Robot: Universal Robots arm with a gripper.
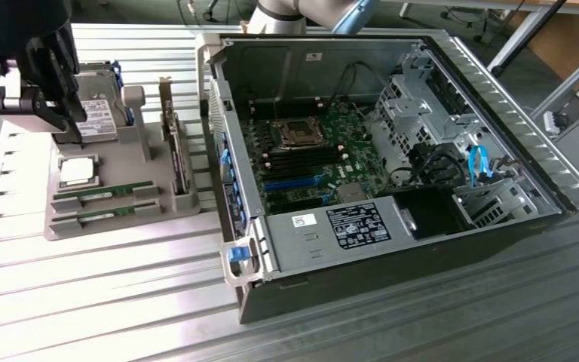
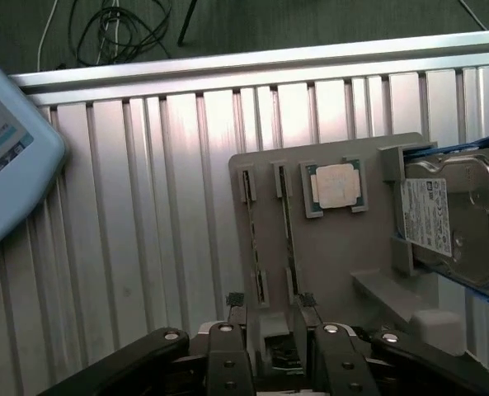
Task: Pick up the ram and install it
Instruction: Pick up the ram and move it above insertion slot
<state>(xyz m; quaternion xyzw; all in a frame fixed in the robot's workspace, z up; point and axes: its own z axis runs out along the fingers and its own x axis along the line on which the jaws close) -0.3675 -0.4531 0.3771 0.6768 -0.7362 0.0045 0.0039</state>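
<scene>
Two thin green ram sticks (image 1: 103,194) (image 1: 105,215) lie edge-up in slots at the near end of a grey parts holder (image 1: 118,226), on the exterior view's left. In the wrist view they appear as narrow strips (image 2: 250,235) (image 2: 287,224). My black gripper (image 1: 48,90) hangs high above the holder's far end, over the hard drive, touching nothing. Seen from the wrist, the gripper (image 2: 269,304) is open, its fingertips (image 2: 236,300) apart with nothing between them, lined up with the two ram strips. The open computer case holds the motherboard (image 1: 304,154) with its black memory slots (image 1: 292,162).
On the holder also sit a square silver processor (image 1: 76,170) (image 2: 336,185), a hard drive (image 1: 94,115) (image 2: 452,219) and an upright expansion card (image 1: 176,160). A pendant (image 2: 5,157) lies on the ribbed metal table (image 1: 108,302). The case walls (image 1: 214,143) stand tall beside the holder.
</scene>
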